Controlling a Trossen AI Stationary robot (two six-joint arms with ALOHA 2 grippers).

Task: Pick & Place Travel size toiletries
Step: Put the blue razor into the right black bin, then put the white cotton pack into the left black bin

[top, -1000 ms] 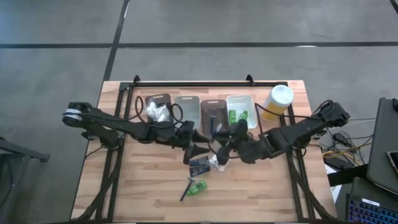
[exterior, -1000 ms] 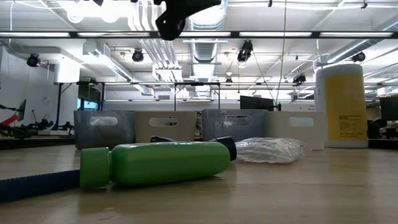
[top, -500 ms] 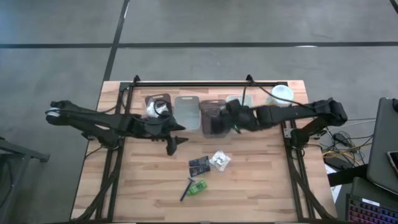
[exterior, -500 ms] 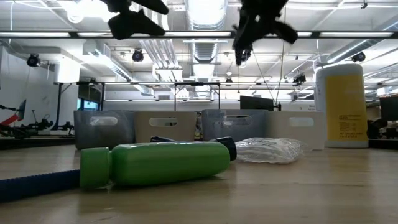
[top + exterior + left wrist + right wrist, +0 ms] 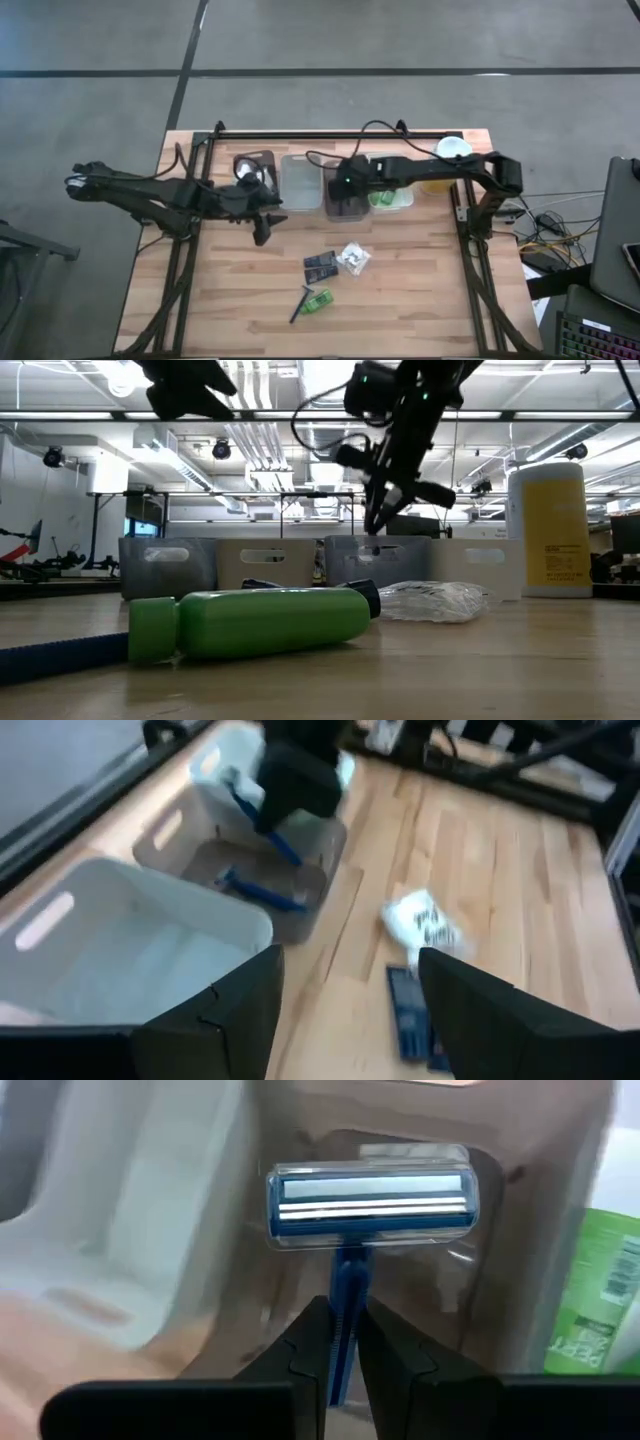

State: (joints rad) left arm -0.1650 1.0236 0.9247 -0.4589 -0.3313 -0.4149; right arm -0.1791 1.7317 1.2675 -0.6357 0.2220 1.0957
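Over the brown bin [image 5: 343, 192] at the table's far edge: right tool [image 5: 340, 1342] clamped narrow on the handle of a blue razor [image 5: 368, 1210], head hanging above the compartment. Placing step judged in hand; next calls for lowering, then releasing. Left tool [image 5: 345, 1005] spread wide, holding nothing, near the left-hand bins.

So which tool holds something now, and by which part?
The right tool holds a blue razor by its handle, over the brown bin. The left tool is open, empty.
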